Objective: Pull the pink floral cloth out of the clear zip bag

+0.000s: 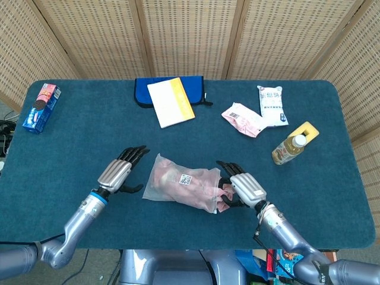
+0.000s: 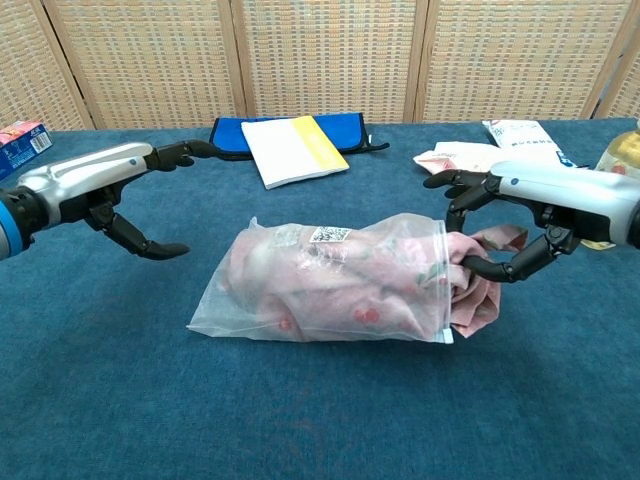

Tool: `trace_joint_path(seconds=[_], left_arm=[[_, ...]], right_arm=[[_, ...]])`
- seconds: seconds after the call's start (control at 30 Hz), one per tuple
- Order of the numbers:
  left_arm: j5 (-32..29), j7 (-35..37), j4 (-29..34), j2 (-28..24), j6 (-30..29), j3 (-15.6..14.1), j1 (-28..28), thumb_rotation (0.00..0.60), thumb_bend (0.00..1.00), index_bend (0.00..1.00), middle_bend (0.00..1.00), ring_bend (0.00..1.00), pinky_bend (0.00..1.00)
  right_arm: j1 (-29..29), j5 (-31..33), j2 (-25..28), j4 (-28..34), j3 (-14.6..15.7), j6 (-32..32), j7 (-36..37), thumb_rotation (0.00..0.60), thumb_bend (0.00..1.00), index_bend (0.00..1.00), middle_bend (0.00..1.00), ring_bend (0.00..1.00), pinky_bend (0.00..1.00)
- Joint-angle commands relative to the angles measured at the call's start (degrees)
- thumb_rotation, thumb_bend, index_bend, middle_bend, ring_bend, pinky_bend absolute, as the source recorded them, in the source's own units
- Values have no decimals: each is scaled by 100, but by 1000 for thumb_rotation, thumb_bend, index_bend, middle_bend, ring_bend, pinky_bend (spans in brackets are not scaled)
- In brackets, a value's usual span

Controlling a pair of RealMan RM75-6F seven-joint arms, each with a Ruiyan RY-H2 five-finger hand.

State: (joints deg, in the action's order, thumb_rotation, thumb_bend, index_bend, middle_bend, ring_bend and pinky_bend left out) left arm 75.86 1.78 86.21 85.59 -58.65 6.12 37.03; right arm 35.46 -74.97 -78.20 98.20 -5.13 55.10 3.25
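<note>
The clear zip bag (image 1: 181, 184) (image 2: 320, 282) lies flat on the blue table, mouth facing right, with the pink floral cloth (image 2: 340, 275) bunched inside. A fold of the cloth (image 1: 221, 194) (image 2: 480, 285) sticks out of the mouth. My right hand (image 1: 242, 189) (image 2: 520, 225) grips that fold at the bag's right end. My left hand (image 1: 119, 172) (image 2: 105, 195) hovers open just left of the bag, fingers spread, touching nothing.
At the back lie a white-and-yellow booklet (image 1: 171, 101) on a blue pouch (image 1: 142, 92), two snack packets (image 1: 249, 116), a drink bottle (image 1: 290, 148) at the right and a blue box (image 1: 40, 107) far left.
</note>
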Motion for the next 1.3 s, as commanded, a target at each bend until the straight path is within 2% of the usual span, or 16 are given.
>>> trace_joint_path(seconds=[0.03,0.13,0.4,0.53,0.63,0.93,1.3], left_arm=[[127,-404,-370,-105,177,34,209,600,294,0,0,0,0],[215,-727,-692,-66,348,14,381,600,294,25,0,0,0],[225,-1287,-1496,421,779,13,773,600,295,111,0,0,0],[38,-1795,-1958,945,916,138,997,600,294,195,0,0,0],[-50,-1990,-2213,1220,840,205,1044,600,295,214,0,0,0],[-416,-1949,-2698,1627,1018,375,1123,600,295,242,0,0,0],[-564,-1794,-2839,1791,1178,456,1233,600,295,320,0,0,0]], right_arm=[[-19,-87,17,-21,38,23,-33,600,669,696,0,0,0],[-30,-152,20,-11,50,50,-54,600,669,696,0,0,0],[-21,-281,0,6,84,68,-221,600,669,696,0,0,0],[-15,-270,-87,-74,116,-8,-200,600,670,696,0,0,0],[-14,-310,-126,-135,121,-21,-131,600,669,696,0,0,0],[-13,-411,-116,-207,104,-26,6,600,671,696,0,0,0],[22,-400,-98,-151,69,-99,61,600,672,696,0,0,0]])
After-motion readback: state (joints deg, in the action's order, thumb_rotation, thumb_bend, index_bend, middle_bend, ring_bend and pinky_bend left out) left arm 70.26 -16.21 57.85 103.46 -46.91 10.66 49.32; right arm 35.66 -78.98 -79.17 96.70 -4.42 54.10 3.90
